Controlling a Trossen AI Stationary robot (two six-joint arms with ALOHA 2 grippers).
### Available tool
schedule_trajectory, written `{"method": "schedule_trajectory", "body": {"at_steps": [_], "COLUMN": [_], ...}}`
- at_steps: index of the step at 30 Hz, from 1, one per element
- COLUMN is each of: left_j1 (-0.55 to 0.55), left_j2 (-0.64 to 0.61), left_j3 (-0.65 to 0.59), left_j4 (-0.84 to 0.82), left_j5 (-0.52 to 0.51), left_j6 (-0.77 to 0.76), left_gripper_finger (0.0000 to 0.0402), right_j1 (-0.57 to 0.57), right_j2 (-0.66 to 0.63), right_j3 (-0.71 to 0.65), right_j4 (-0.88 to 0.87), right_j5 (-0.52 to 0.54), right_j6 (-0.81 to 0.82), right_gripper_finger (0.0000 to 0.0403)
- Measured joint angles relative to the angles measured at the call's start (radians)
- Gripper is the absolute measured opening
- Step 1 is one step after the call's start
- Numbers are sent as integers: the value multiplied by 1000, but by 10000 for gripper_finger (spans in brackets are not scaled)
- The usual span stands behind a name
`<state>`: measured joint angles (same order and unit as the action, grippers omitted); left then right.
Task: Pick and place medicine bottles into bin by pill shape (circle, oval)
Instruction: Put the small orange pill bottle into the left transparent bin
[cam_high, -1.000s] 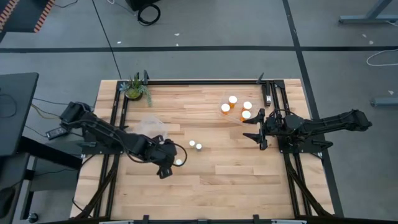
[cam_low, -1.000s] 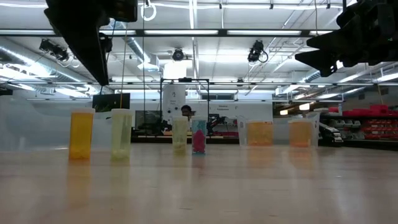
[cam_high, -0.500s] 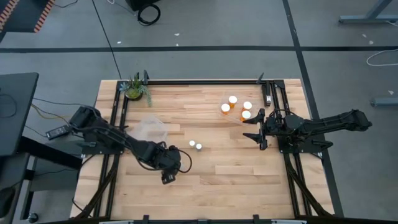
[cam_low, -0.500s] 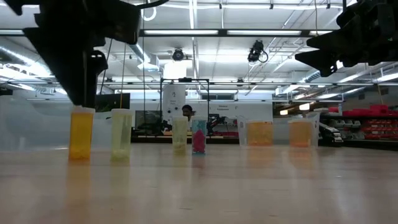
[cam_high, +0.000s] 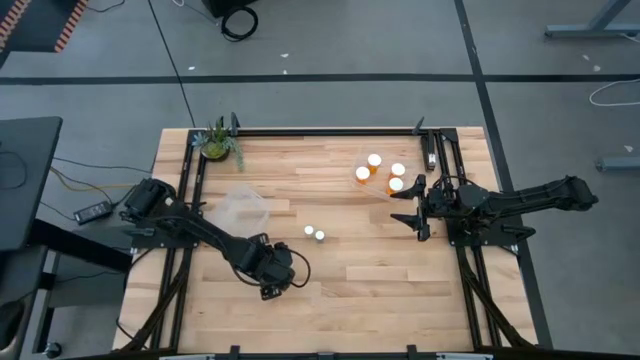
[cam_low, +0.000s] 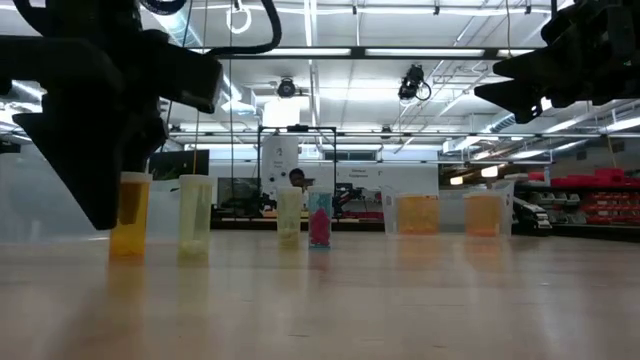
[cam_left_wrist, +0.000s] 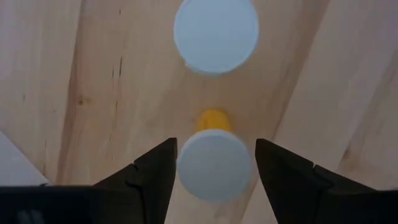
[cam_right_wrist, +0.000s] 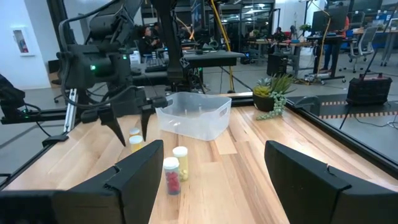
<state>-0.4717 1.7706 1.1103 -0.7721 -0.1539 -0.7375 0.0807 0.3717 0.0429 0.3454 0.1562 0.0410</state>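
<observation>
White-capped yellow bottle (cam_left_wrist: 214, 163) between spread jaws of left gripper (cam_left_wrist: 214, 171), untouched

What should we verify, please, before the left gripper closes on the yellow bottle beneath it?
1. Left gripper open: ok.
2. White-capped yellow bottle between its fingers: ok in the left wrist view.
3. Neighbouring bottle outside the jaws: ok.
4. Fingers low enough around the bottle body: cannot tell.
5. Clear bin in place on the table: ok.
6. Right gripper away, near the orange bottles: ok.
</observation>
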Motion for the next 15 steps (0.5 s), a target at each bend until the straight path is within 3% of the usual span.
{"method": "schedule_trajectory", "body": {"at_steps": [15], "left_j1": [5], "left_j2": [6], "left_j3": [0], "left_j4": [4], "left_j5": [-6], "left_j6": [-18], "left_gripper_finger": [130], "right_j1": [0], "right_j2": [0], "right_j3": [0], "right_j4": [0], "right_j5": [0], "right_j6": [0], "right_gripper_finger": [287]}}
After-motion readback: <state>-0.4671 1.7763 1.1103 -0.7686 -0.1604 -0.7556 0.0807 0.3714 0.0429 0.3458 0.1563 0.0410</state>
